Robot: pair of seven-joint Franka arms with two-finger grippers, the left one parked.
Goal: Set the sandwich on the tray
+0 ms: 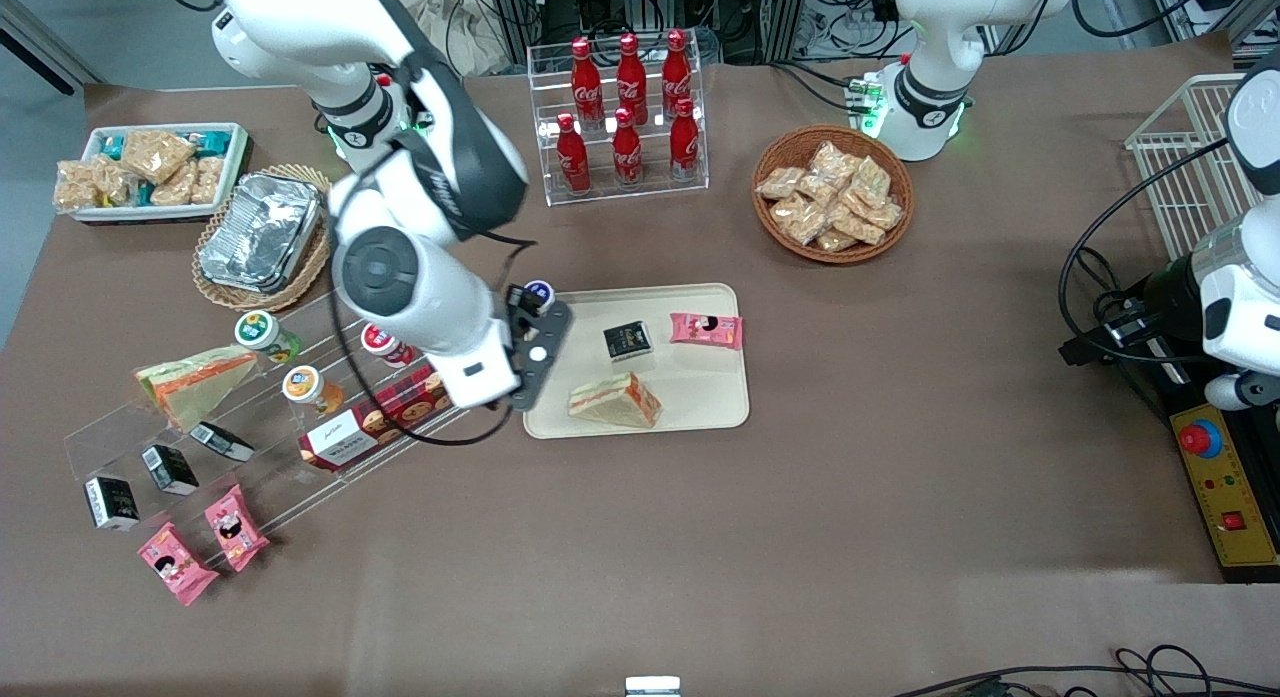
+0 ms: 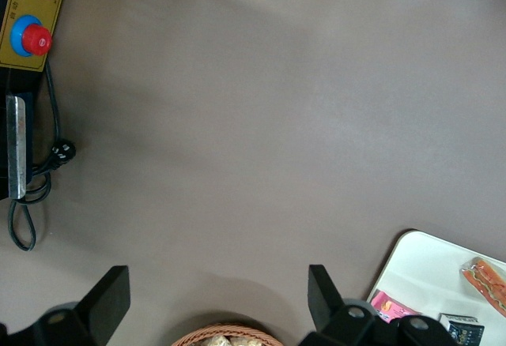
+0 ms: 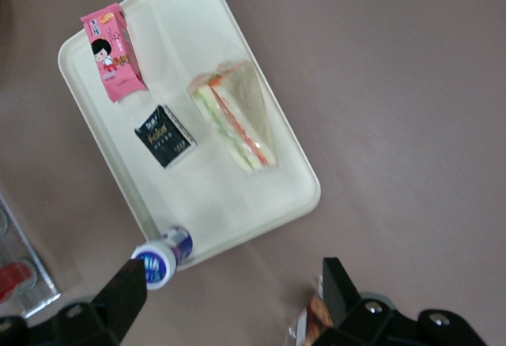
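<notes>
Gripper (image 3: 233,295): jaws spread wide, released, holding nothing; hovers above the desk just off the tray's edge toward the working arm's end, touching neither tray nor sandwich.
Fingers (image 3: 126,291): dark, well apart; bare brown desk between them, a blue-capped bottle just beside one.
Sandwich (image 1: 614,400): lies flat on the tray, in the part nearer the front camera, close to the rim but inside it; free of the jaws.
Sandwich look: small triangular wedge in clear wrap, pale bread, orange-red and green layers along the cut edge; wrap slightly crinkled at one end.
Tray (image 1: 700,397): cream-beige, rectangular, rounded corners, low rim; rests flat on the desk.
Black pack (image 1: 628,341): on the tray, farther from the front camera than the sandwich, apart from it.
Pink pack (image 1: 706,329): on the tray, beside the black pack, toward the parked arm's end.
Blue-capped bottle (image 3: 162,259): white body, touching or just off the tray's corner; cannot tell which.
Larger wedge (image 1: 195,380): pale yellow-green with an orange stripe, on the clear rack toward the working arm's end, well apart from the tray.
Desk (image 1: 900,477): brown, bare around the tray's edge nearer the camera.
</notes>
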